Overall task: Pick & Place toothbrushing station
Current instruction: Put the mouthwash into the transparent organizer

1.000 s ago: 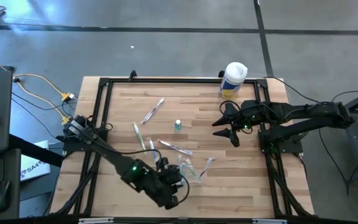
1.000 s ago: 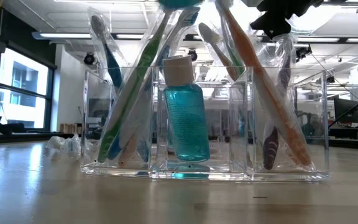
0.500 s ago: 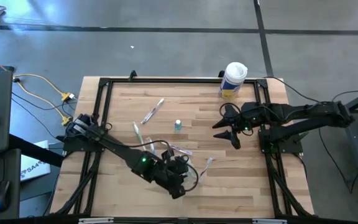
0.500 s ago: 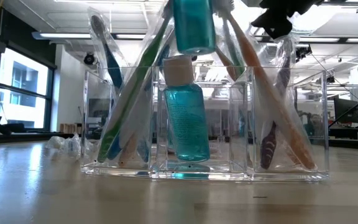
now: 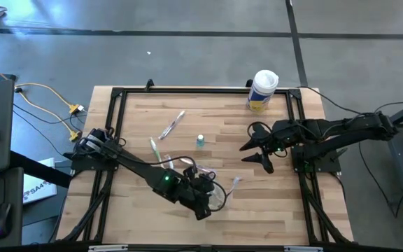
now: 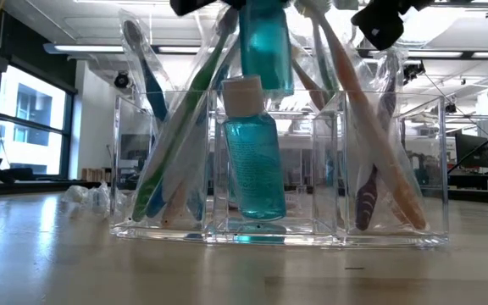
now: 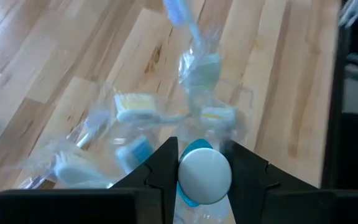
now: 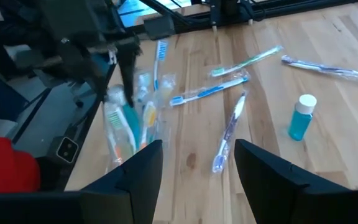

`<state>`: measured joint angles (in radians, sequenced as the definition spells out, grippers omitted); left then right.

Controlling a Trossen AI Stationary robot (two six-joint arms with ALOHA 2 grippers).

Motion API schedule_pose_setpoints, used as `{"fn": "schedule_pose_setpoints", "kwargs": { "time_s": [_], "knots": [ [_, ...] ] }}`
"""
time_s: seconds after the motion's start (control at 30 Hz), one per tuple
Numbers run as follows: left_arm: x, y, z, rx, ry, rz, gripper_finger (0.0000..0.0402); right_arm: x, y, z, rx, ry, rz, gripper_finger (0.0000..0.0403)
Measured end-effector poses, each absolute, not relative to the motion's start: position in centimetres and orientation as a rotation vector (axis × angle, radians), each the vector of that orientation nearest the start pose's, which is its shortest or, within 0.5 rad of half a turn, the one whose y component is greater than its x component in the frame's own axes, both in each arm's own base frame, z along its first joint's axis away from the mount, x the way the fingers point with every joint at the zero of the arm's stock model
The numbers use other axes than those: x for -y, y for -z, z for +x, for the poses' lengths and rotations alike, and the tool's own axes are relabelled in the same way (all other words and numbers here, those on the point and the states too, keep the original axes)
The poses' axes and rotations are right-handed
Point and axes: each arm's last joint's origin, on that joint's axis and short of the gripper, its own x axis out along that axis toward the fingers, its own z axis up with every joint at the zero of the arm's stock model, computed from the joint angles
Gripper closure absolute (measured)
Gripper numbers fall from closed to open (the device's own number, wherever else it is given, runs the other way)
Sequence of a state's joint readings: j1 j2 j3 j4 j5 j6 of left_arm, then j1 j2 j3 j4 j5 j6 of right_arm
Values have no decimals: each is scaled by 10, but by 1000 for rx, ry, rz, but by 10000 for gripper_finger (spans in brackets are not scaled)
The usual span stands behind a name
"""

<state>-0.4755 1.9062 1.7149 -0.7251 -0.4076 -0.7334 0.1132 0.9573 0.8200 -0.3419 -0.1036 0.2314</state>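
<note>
Left gripper point(image 7: 202, 163) clamping teal bottle point(image 6: 265, 47)

Bright, even light; blurred wrist close-ups.

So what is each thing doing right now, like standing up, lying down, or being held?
Clear holder: upright, toothbrushes leaning in its outer compartments.
Bottle in holder: upright, middle compartment, capped.
Held bottle: above the holder, in the left gripper, jaws shut on it.
Loose bottle: standing on the table.
Loose toothbrushes: lying flat.
Right gripper: jaws open, empty.
</note>
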Motion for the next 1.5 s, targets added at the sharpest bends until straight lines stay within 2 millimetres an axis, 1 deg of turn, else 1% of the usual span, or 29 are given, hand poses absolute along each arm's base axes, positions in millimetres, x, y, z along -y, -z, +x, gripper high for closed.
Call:
{"fn": "schedule_pose_setpoints", "kwargs": {
  "time_s": [0.27,0.43,0.53,0.83,1.1,1.5],
  "knots": [
    [183,-281,378,-817,-245,-289,302,-27,-302,203,-494,-163,223,210],
    [185,-269,383,-841,-251,-267,302,-27,-302,203,-493,-163,223,210],
    [185,-266,384,-847,-254,-263,302,-27,-302,203,-489,-163,223,210],
    [186,-266,384,-854,-249,-277,300,-27,-302,204,-486,-164,223,210],
    [185,-264,381,-885,-249,-265,277,-27,-302,204,-486,-164,223,210],
    [185,-264,381,-886,-248,-264,273,-27,-302,204,-486,-164,223,210]
  ]
}}
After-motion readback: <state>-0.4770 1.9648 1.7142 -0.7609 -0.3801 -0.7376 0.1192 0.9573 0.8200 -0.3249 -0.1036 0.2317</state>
